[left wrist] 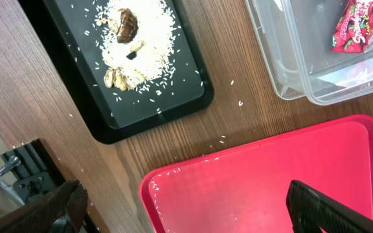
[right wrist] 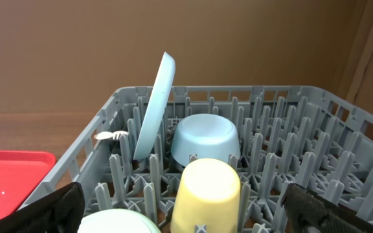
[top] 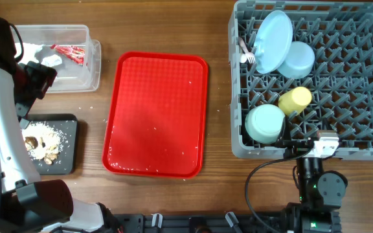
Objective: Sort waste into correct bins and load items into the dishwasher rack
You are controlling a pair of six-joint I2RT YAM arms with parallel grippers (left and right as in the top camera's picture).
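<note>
The grey dishwasher rack (top: 368,77) holds the upright light blue plate (top: 272,39), upturned blue bowl (top: 298,59), yellow cup (top: 295,99), pale green bowl (top: 265,123) and a white fork (top: 247,55). I cannot make out the spoon. The clear tub (top: 89,71) holds white napkins (top: 47,58) and the red-and-white wrapper (top: 70,53). The black tray (top: 67,145) holds food scraps (top: 44,142). My left gripper (left wrist: 183,200) is open and empty, above the table by the black tray and clear tub. My right gripper (right wrist: 190,207) is open and empty at the rack's front edge, facing the cup (right wrist: 207,194).
The large red serving tray (top: 155,113) lies between the bins and the rack, with a few rice grains on it. Loose grains dot the wooden table near the black tray (left wrist: 76,71). My left arm covers the table's left edge.
</note>
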